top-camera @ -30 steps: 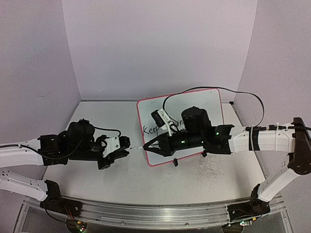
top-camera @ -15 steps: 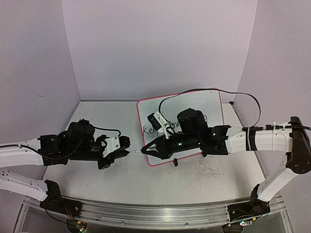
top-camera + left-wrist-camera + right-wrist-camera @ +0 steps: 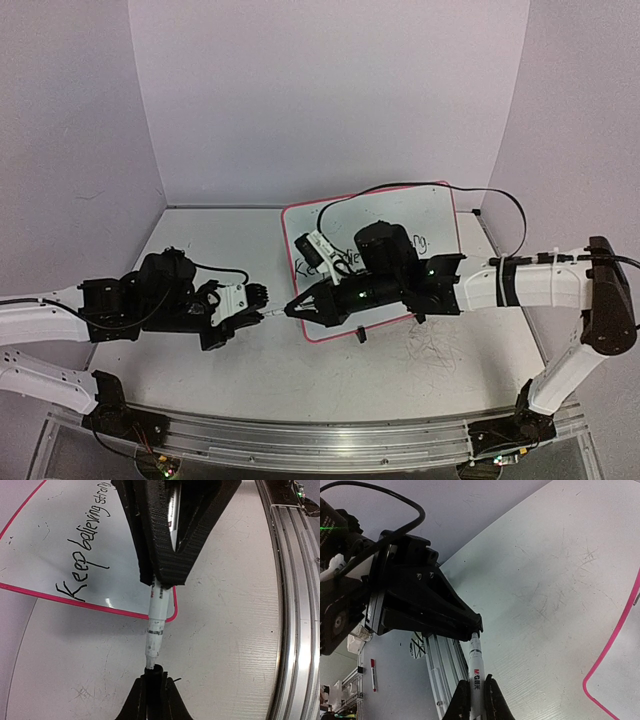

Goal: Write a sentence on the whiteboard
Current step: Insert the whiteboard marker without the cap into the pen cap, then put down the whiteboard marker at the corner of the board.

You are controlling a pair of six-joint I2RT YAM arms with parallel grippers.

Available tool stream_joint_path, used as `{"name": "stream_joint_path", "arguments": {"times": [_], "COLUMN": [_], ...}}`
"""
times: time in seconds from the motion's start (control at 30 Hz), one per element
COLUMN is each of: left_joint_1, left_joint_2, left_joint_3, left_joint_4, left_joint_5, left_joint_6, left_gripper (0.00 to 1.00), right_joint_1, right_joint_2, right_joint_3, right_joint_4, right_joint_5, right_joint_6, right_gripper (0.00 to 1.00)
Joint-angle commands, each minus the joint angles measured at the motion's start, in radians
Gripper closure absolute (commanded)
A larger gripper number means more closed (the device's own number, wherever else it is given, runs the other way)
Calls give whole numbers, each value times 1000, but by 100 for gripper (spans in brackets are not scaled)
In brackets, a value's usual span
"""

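Left fingers (image 3: 142,702) pinched shut on small black cap (image 3: 154,671), low over the tabletop (image 3: 200,240). The white marker (image 3: 156,620) has its nose end stuck into the cap mouth; how far it is seated, cannot tell. Marker runs level from the cap to the right fingers (image 3: 462,704), which are clamped on its barrel just behind the printed label. The two sets of fingertips are near each other, tip to tip, not touching. Whiteboard (image 3: 400,205) stands tilted on the tabletop right of centre, under the right arm, its pink-rimmed near corner just beside the marker. Sentence (image 3: 87,550) on the board's near-left part reads "Keep believing strong".
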Motion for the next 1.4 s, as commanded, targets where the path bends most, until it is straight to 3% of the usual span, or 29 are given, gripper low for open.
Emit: {"name": "stream_joint_path", "arguments": {"times": [0.0,0.33,0.5,0.6,0.8,1.1,1.17,1.23,1.3,1.37], "left_joint_1": [-42,-191,-254,-258,-261,-261,-261,-260,-261,-261], "left_joint_2": [-6,81,107,82,81,-5,-40,-73,-102,-145], "left_joint_3": [31,132,152,132,98,61,59,66,69,72], "left_joint_4": [47,43,105,160,187,124,91,61,39,29], "left_joint_5": [12,-83,-184,-168,-153,-213,-254,-290,-312,-322], "left_joint_6": [29,63,68,63,51,-16,-71,-142,-207,-263], "left_gripper": [100,100,100,100,100,99,89,68,54,47], "right_joint_1": [6,9,44,72,99,78,74,74,75,79], "right_joint_2": [40,163,228,262,280,163,138,127,139,163], "right_joint_3": [86,205,252,259,206,-8,-74,-139,-173,-186], "right_joint_4": [-46,-166,-161,-105,142,166,177,207,226,227], "right_joint_5": [-41,-184,-174,-140,-132,56,97,118,115,109], "right_joint_6": [-50,-86,-60,-14,136,107,41,-38,-116,-214], "right_gripper": [100,100,100,100,100,100,100,100,100,100]}}
